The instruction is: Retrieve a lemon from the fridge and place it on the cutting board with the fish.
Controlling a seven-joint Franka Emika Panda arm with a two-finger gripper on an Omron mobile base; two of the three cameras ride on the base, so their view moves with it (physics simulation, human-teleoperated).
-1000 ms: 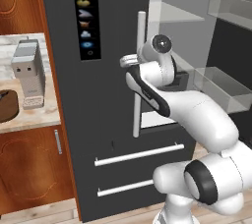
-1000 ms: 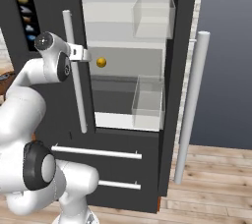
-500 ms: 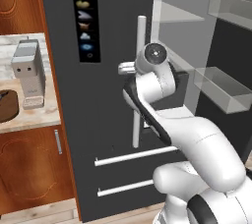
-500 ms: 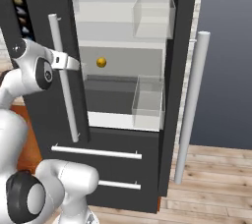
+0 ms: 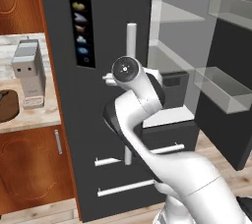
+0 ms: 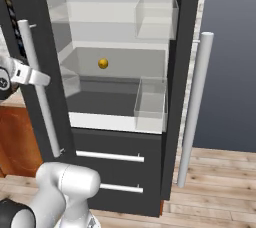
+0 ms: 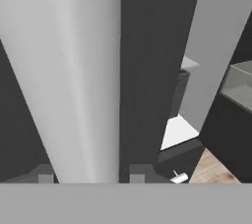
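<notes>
The fridge (image 6: pixel 175 47) stands with both doors swung out. The lemon (image 6: pixel 103 63), small and yellow, sits about halfway back on a middle shelf. My gripper (image 6: pixel 37 78) is at the left door's long white handle (image 6: pixel 40 107). In the hand view that handle (image 7: pixel 74 70) runs between my two fingertips (image 7: pixel 138 174), so my gripper (image 7: pixel 91 175) is shut on it. From the left base view my wrist hides the gripper at the handle (image 5: pixel 131 36). An edge of the dark brown cutting board (image 5: pixel 7 106) lies on the counter at far left. The fish is out of view.
A grey boxy appliance (image 5: pixel 29 70) stands on the counter (image 5: pixel 34 117) beside the fridge. The right door's handle (image 6: pixel 195 107) juts toward me, and clear bins (image 5: pixel 221 88) hang on that door. Two drawers with bar pulls (image 6: pixel 107 156) sit under the shelves. Wooden floor lies to the right.
The left door has swung further open with my gripper on its handle, which moved left in the right base view. More of the shelves and the lemon show.
</notes>
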